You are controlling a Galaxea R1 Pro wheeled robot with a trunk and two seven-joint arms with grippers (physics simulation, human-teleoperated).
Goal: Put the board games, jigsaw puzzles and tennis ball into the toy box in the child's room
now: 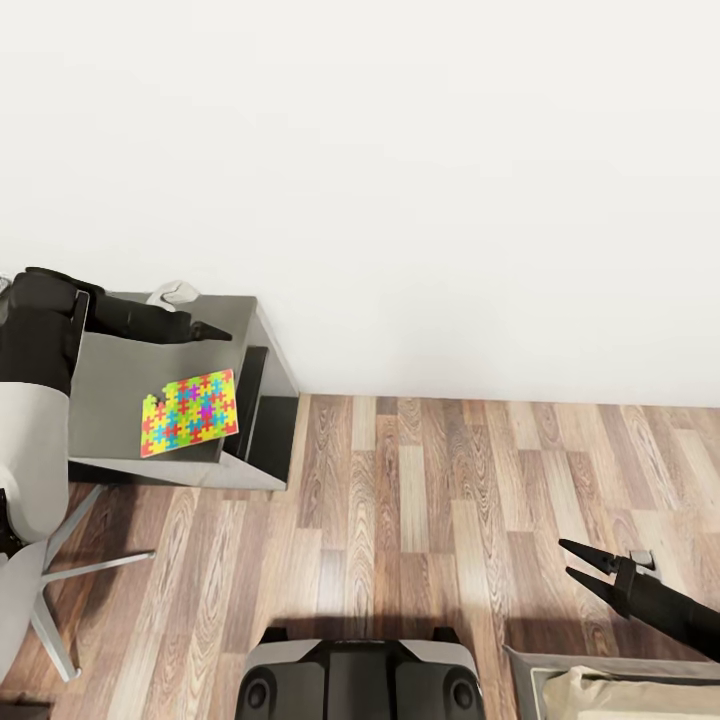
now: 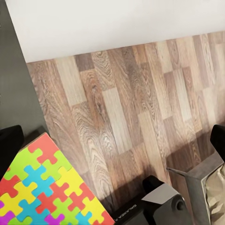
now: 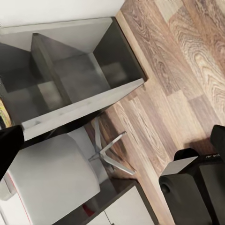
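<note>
Since the jigsaw puzzle [image 1: 190, 412] lies flat on the dark side unit [image 1: 120, 385] at nine o'clock, judge it thin, light, stiff; take the corner jutting past the edge. Your left gripper [image 1: 212, 331] hangs above it, whether apart or together I cannot tell. Your right gripper [image 1: 578, 561] stands apart at four o'clock; mind the chair [image 1: 30, 560]

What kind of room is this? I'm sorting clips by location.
Probably a child's room or a study corner: a bright jigsaw puzzle lies on a dark grey side unit against a plain white wall, with wood-plank flooring and a white swivel chair alongside.
</note>
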